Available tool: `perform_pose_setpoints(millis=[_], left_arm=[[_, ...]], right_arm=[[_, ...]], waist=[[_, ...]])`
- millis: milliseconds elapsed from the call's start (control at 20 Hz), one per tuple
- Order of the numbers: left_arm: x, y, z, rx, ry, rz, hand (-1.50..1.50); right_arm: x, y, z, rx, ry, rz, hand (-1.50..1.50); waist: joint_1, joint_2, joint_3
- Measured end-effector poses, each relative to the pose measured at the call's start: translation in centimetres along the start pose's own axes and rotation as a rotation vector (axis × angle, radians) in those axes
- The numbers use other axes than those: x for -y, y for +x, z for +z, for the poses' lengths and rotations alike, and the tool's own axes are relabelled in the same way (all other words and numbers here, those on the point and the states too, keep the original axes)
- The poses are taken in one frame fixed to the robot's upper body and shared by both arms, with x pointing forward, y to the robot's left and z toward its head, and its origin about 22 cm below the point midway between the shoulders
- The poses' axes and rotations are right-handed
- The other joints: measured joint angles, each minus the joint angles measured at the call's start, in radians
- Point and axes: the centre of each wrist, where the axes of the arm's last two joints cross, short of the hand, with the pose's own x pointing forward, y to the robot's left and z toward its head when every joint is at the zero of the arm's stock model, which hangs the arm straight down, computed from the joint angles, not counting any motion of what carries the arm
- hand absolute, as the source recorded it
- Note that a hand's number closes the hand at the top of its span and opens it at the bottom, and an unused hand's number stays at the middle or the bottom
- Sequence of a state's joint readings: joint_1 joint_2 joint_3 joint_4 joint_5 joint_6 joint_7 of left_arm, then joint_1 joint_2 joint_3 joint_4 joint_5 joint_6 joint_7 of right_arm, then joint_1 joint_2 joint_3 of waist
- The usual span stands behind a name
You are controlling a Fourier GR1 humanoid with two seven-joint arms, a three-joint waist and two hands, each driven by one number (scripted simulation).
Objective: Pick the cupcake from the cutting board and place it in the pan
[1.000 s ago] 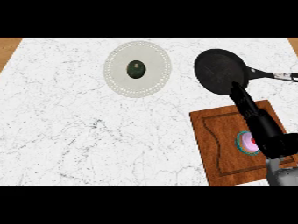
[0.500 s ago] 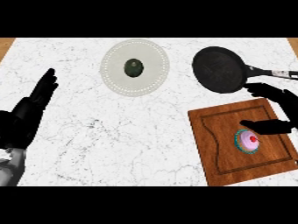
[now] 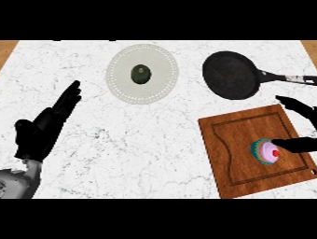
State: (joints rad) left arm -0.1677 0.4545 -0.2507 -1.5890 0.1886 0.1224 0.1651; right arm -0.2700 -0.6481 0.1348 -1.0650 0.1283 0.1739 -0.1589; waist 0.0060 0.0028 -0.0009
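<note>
Head view, items on a white marbled bench [image 3: 154, 140]: one rectangular wooden cutting board [image 3: 240, 149] carrying a round pink-frosted cupcake [image 3: 266, 152] (upright, red dot on top). Right robot hand [image 3: 316, 133] spread open, thumb tip touching the cupcake. Round black pan [image 3: 231, 74], handle pointing right. White plate [image 3: 142, 73] holding a dark avocado [image 3: 141, 74]. Left robot hand [image 3: 44, 126] open, holding nothing.
</note>
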Motion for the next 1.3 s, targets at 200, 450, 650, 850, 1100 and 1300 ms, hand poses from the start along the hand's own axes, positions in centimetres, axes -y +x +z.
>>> perform_pose_setpoints(millis=[200, 450, 650, 850, 1100, 1300], left_arm=[[0.5, -0.2, 0.1, -0.002, -0.015, 0.0, 0.0], [0.8, -0.3, -0.3, 0.0, -0.024, 0.003, 0.0], [1.3, 0.1, -0.7, 0.005, -0.029, 0.003, 0.0], [1.1, -0.7, -0.7, -0.003, -0.026, -0.001, 0.0], [0.6, -0.5, -1.0, -0.003, -0.014, -0.003, 0.0], [0.7, -0.4, -0.4, -0.003, -0.017, 0.004, 0.0]], right_arm=[[1.4, 2.7, -1.1, -0.053, 0.083, 0.182, -1.5], [2.4, 6.8, -2.8, -0.159, 0.266, 0.386, -1.5], [2.0, 9.8, -4.2, -0.25, 0.442, 0.501, -1.5], [0.4, 12.2, -5.7, -0.315, 0.583, 0.562, -1.5], [-2.3, 14.8, -6.1, -0.353, 0.646, 0.615, -1.5], [-3.3, 14.8, -5.6, -0.388, 0.63, 0.658, -1.5]], waist=[[0.003, -0.002, -0.001], [0.011, -0.002, -0.002], [0.012, -0.002, -0.002], [0.008, -0.002, -0.001], [-0.003, -0.005, 0.0], [-0.003, -0.004, 0.0]])
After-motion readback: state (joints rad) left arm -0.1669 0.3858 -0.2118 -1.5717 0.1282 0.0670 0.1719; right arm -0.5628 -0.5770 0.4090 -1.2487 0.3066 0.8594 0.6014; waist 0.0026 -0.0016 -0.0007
